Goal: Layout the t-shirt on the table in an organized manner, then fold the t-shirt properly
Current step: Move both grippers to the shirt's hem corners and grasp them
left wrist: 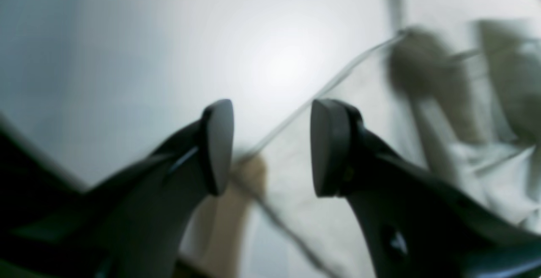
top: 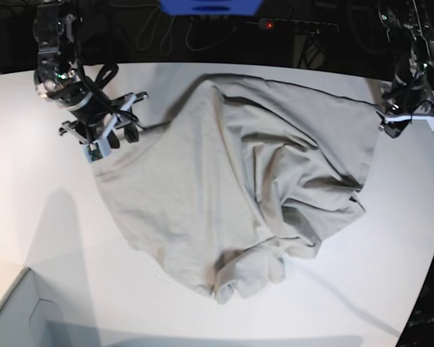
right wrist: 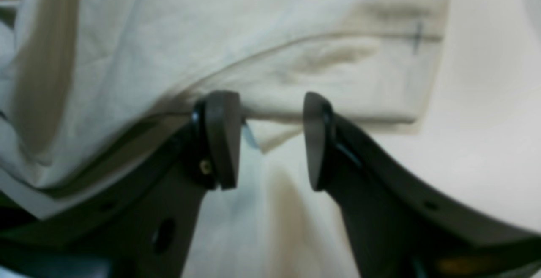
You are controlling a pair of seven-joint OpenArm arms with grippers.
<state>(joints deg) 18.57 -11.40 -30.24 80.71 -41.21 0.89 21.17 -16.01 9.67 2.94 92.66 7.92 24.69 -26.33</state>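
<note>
The light grey-beige t-shirt (top: 238, 181) lies crumpled on the white table (top: 43, 217), with a bunched heap at its right and front. My right gripper (top: 108, 137) is at the shirt's left edge. In the right wrist view it (right wrist: 268, 140) is open, with a shirt hem (right wrist: 296, 113) just beyond the fingertips. My left gripper (top: 396, 123) is at the shirt's far right corner. In the blurred left wrist view it (left wrist: 272, 147) is open and holds nothing, above the shirt's edge (left wrist: 486, 176) and the bare table (left wrist: 127, 37).
A grey box corner (top: 14, 311) sits at the front left. A blue object (top: 209, 6) and a power strip (top: 296, 25) lie beyond the table's far edge. The table's curved edge (top: 426, 289) runs down the right side.
</note>
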